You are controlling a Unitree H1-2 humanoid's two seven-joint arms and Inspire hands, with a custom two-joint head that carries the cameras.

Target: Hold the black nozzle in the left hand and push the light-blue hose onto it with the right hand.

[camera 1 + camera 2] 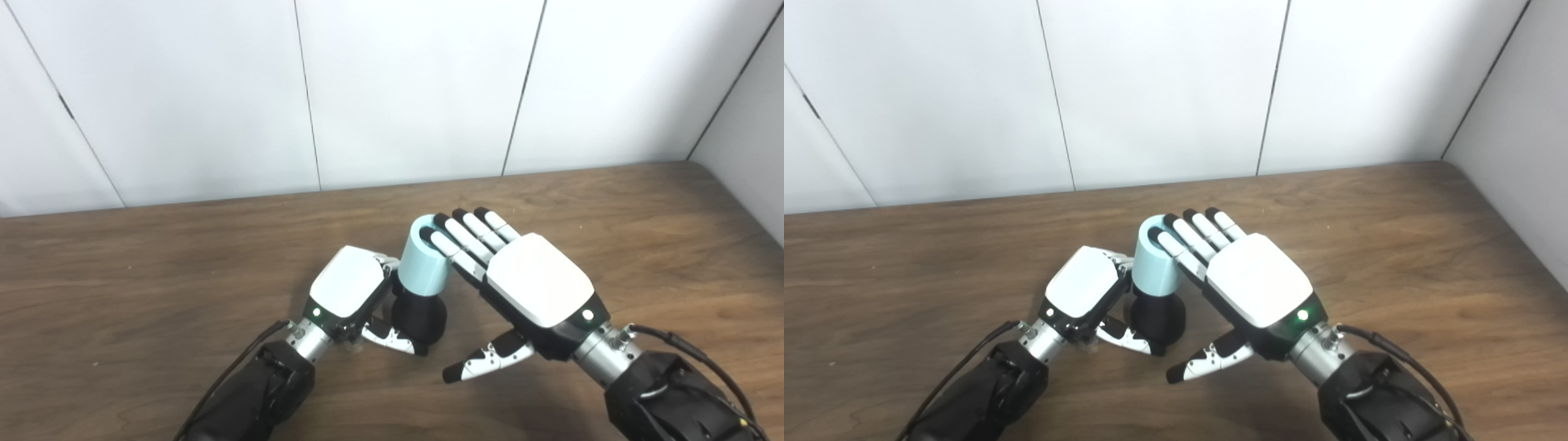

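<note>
Woodgrain table (122,275): left hand (346,288) grips bulbous black nozzle (419,318) (light-blue hose (422,266) capping it); right hand (539,278) flat, open.

We see a dark brown wooden table (153,257) with a streaked grain, running back to white wall panels (404,86). Standing on it is a black rounded nozzle (419,318), near the front middle. Whether its base truly touches the wood, we cannot tell.
</note>
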